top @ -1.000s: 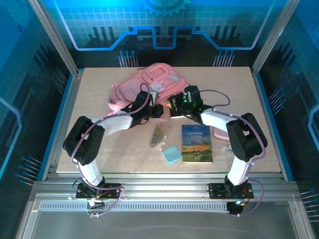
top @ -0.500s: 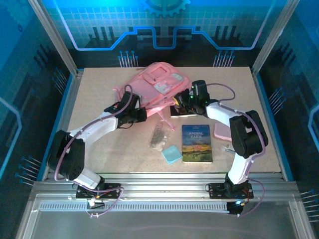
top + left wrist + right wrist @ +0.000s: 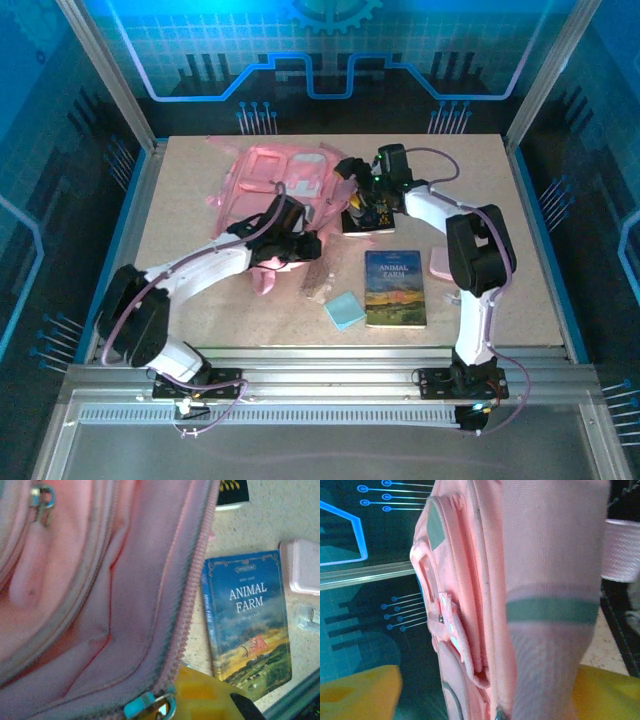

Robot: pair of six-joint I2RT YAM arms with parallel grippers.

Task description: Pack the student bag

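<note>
Spreading the mouth of the student bag (image 3: 262, 180) looks like the whole point of this setup, fwiw. The bag is laid on the far part of the worktop (image 3: 480, 170), a bit left of the middle. Its near zipper edge is pinched by the left claw (image 3: 298, 243), which is clamped fully shut on the pink fabric, so that edge is held up and toward the near side. The right claw (image 3: 348, 183) is parked at the bag's right side with its jaws spread wide. Pink fabric and a strap are seen between them in the wrist view, but nothing is gripped, since a gap is left on one side.

The stuff to be packed is laid out near and right of the bag:
- an Animal Farm book (image 3: 395, 288)
- a small blue notepad (image 3: 345, 311) just left of it
- a clear pouch (image 3: 318, 272)
- a pink flat case (image 3: 440, 265), half hidden behind the right arm
- a dark-covered book (image 3: 365, 220) just to the near side of the right claw

The dark book and the pouch are crowded by both arms, so some backing off would probably be needed before either can be reached.
</note>
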